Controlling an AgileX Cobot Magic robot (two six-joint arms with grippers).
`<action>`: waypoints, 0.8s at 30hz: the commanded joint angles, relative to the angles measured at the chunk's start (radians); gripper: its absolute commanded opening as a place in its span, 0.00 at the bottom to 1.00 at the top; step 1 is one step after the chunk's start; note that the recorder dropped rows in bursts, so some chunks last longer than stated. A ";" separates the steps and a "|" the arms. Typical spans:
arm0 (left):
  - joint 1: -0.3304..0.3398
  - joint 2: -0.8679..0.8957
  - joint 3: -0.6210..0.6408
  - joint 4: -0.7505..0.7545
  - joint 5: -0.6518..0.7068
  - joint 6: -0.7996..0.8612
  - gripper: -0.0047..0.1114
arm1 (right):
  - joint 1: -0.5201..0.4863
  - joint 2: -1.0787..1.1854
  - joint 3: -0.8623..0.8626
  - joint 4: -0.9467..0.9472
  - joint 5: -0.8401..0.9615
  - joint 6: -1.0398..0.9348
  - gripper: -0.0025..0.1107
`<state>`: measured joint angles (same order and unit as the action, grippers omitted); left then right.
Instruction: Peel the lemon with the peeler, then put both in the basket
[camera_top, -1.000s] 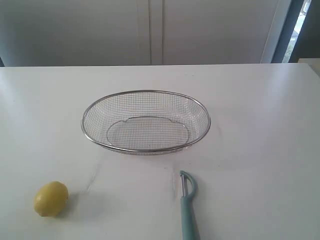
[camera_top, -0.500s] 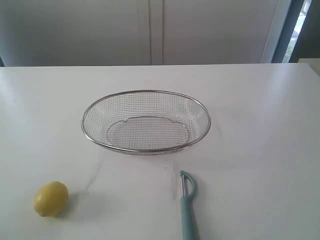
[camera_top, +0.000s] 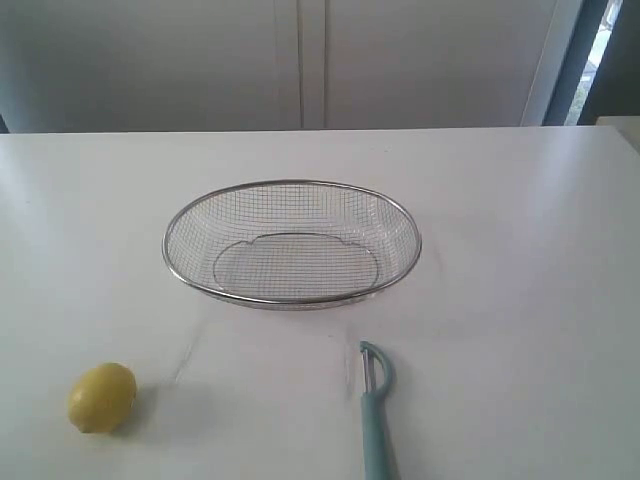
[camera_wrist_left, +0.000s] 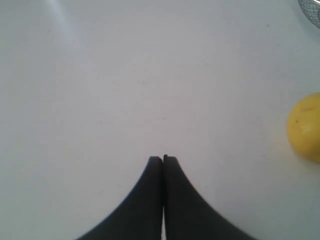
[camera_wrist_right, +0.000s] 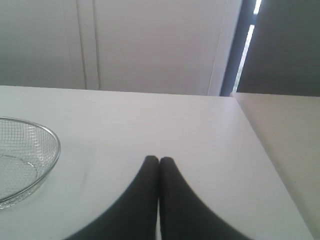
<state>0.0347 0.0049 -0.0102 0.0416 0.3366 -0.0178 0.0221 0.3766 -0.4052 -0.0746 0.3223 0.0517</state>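
The yellow lemon lies on the white table at the front left. It also shows as the lemon at the edge of the left wrist view, apart from my left gripper, which is shut and holds nothing. The teal-handled peeler lies at the front middle, metal head toward the basket. The wire mesh basket sits empty in the middle of the table; its rim shows in the right wrist view. My right gripper is shut on nothing, over bare table. Neither gripper appears in the exterior view.
The white table ends at a far edge before pale cabinet doors. A dark gap and window strip stand at the back right. A second pale surface adjoins the table's right edge.
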 joint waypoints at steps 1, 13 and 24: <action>0.003 -0.005 0.010 -0.002 0.017 -0.001 0.04 | -0.003 0.165 -0.070 0.046 0.044 0.006 0.02; 0.003 -0.005 0.010 -0.002 0.017 -0.001 0.04 | -0.003 0.231 -0.072 0.048 -0.009 0.006 0.02; 0.003 -0.005 0.010 -0.002 0.017 -0.001 0.04 | -0.003 0.242 -0.160 0.060 0.164 0.059 0.02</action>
<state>0.0347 0.0049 -0.0102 0.0416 0.3366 -0.0178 0.0221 0.6113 -0.5228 -0.0211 0.4230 0.0769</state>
